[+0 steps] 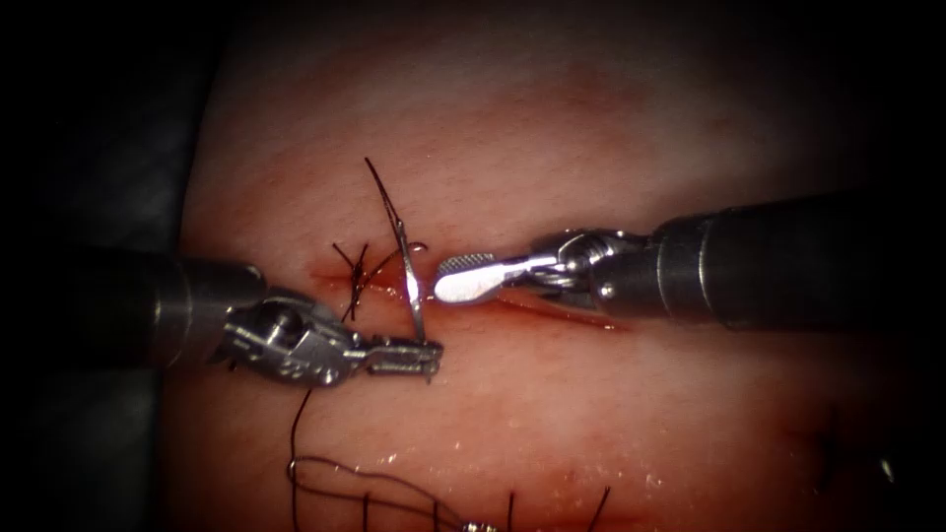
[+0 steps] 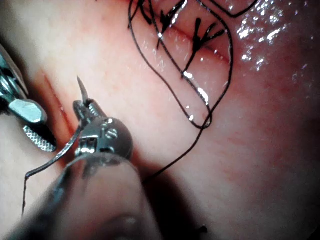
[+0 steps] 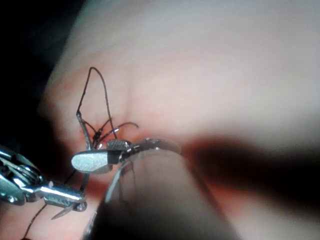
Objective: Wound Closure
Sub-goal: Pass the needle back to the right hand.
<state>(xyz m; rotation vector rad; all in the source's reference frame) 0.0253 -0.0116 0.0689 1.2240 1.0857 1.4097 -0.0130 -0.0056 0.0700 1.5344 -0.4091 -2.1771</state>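
Here left fingers (image 1: 419, 357) pinch needle (image 1: 412, 286).

1. Left tool (image 1: 419, 357): bright bare metal, jaw faces finely ridged; its wrist is polished with small glints.
2. Right tool (image 1: 471, 276): polished metal, one jaw face smooth and mirror-bright, the other cross-hatched and rough (image 2: 40, 139).
3. Both shafts: dark, matt, smooth sleeves.
4. Needle (image 1: 414, 296): thin polished steel, glossy along its curve.
5. Thread (image 1: 379, 192): dark, fine, matt strand; the knotted ends (image 1: 353, 266) look wiry.
6. Tissue (image 1: 591, 414): pale pink, soft, moist surface with a wet sheen and scattered highlights near the stitched cut (image 2: 250, 30).
7. Red fluid (image 1: 552, 310): thin glossy film along the cut.
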